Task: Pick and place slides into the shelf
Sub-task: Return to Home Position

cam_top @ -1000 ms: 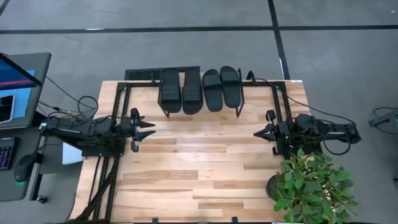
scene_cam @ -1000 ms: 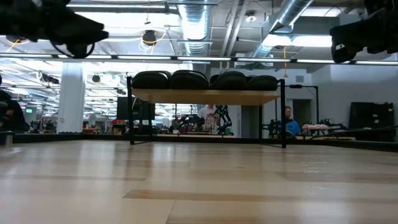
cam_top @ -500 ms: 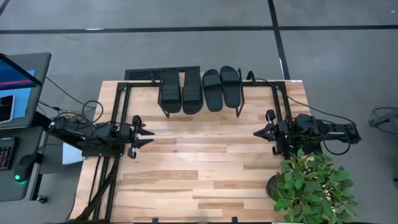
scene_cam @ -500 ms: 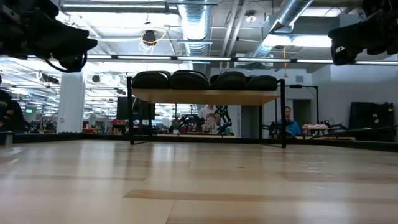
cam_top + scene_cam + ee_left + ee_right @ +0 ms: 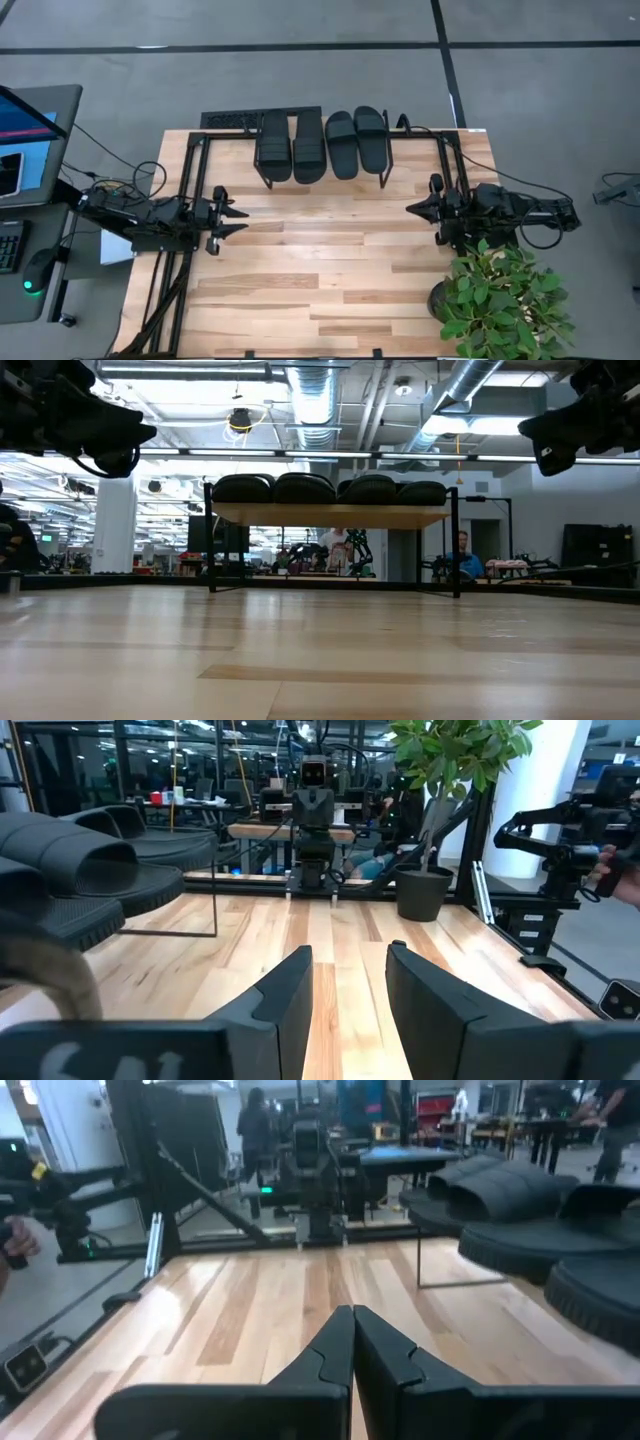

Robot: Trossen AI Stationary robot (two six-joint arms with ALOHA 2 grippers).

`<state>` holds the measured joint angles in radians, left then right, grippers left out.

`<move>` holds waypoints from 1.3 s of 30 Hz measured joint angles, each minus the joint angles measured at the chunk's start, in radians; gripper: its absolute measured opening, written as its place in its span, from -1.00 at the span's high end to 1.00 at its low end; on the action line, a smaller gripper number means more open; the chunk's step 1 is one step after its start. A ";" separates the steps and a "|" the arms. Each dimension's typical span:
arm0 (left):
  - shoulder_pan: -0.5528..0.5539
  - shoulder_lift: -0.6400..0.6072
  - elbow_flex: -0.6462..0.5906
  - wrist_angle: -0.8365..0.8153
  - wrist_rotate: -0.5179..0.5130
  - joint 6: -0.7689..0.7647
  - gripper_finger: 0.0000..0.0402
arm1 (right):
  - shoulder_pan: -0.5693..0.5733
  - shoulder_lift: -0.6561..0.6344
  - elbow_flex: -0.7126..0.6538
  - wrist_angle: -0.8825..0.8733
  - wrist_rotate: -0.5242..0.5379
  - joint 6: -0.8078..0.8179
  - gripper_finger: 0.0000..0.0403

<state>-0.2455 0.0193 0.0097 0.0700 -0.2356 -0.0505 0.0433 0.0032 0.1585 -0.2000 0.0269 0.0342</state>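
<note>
Four black slides (image 5: 322,145) lie side by side, soles down, on the shelf (image 5: 330,515), a low wood-topped rack on thin black legs at the table's far edge. In the low view the slides (image 5: 330,488) fill its top. My left gripper (image 5: 238,216) hovers open over the table's left side, pointing right; in its wrist view the fingers (image 5: 290,995) stand apart, with the slides (image 5: 95,870) off to one side. My right gripper (image 5: 410,209) hovers shut over the right side, pointing left, the slides (image 5: 540,1230) beside it in its wrist view.
A potted plant (image 5: 500,300) stands at the table's near right corner, close under my right arm. Black frame rails (image 5: 190,180) run along the table's left and right sides. Bare wood (image 5: 320,260) lies between the grippers. A monitor (image 5: 25,135) sits off the left edge.
My left gripper has drawn back a little toward the table's left and near edges, staying open. My right gripper has shifted slightly toward the far edge and tipped a little in the low view. The slides and the shelf have not moved.
</note>
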 joint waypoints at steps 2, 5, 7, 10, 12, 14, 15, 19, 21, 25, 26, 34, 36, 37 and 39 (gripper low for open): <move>0.000 0.000 0.000 0.000 0.000 0.015 0.42 | 0.000 0.000 0.000 -0.022 0.000 0.000 1.00; 0.000 0.000 0.000 0.000 0.000 0.027 0.42 | 0.000 0.000 0.000 -0.053 0.000 0.000 1.00; 0.000 0.000 -0.001 0.000 0.000 0.025 0.42 | 0.000 0.000 0.000 -0.073 0.000 0.000 1.00; 0.000 0.000 -0.001 0.000 0.000 0.021 0.42 | 0.000 0.000 0.000 -0.093 0.000 0.000 1.00; 0.000 0.000 -0.002 0.000 0.000 0.027 0.42 | 0.000 0.000 0.000 -0.096 0.000 0.000 1.00; 0.000 0.000 -0.002 0.000 0.000 0.035 0.42 | 0.000 0.000 0.000 -0.107 0.000 0.000 1.00; 0.000 0.000 -0.002 0.000 0.000 0.035 0.42 | 0.000 0.000 0.000 -0.112 0.000 0.000 1.00; 0.000 0.000 -0.002 0.000 0.000 0.033 0.42 | 0.000 0.000 0.000 -0.114 0.000 0.001 1.00; 0.000 0.000 -0.002 0.000 0.000 0.035 0.42 | 0.000 0.000 0.000 -0.114 0.000 0.000 1.00; 0.000 0.000 -0.002 0.000 0.000 0.050 0.42 | 0.000 0.000 0.000 -0.114 0.000 0.000 1.00; 0.000 0.000 -0.002 0.000 0.000 0.049 0.42 | 0.000 0.000 0.000 -0.114 0.000 0.000 1.00; 0.000 0.000 -0.003 0.000 0.001 0.053 0.42 | 0.000 0.000 0.000 -0.114 -0.001 0.000 1.00; 0.000 0.000 -0.003 0.000 0.001 0.046 0.42 | 0.000 0.000 0.000 -0.114 -0.001 0.000 1.00; 0.000 0.000 -0.003 0.000 0.001 0.044 0.42 | 0.000 0.000 0.000 -0.114 -0.001 0.001 1.00; 0.000 0.000 -0.003 0.000 0.001 0.047 0.42 | 0.000 0.000 0.000 -0.114 -0.001 0.001 1.00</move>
<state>-0.2455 0.0193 0.0071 0.0696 -0.2348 -0.0040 0.0434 0.0032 0.1585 -0.3141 0.0261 0.0349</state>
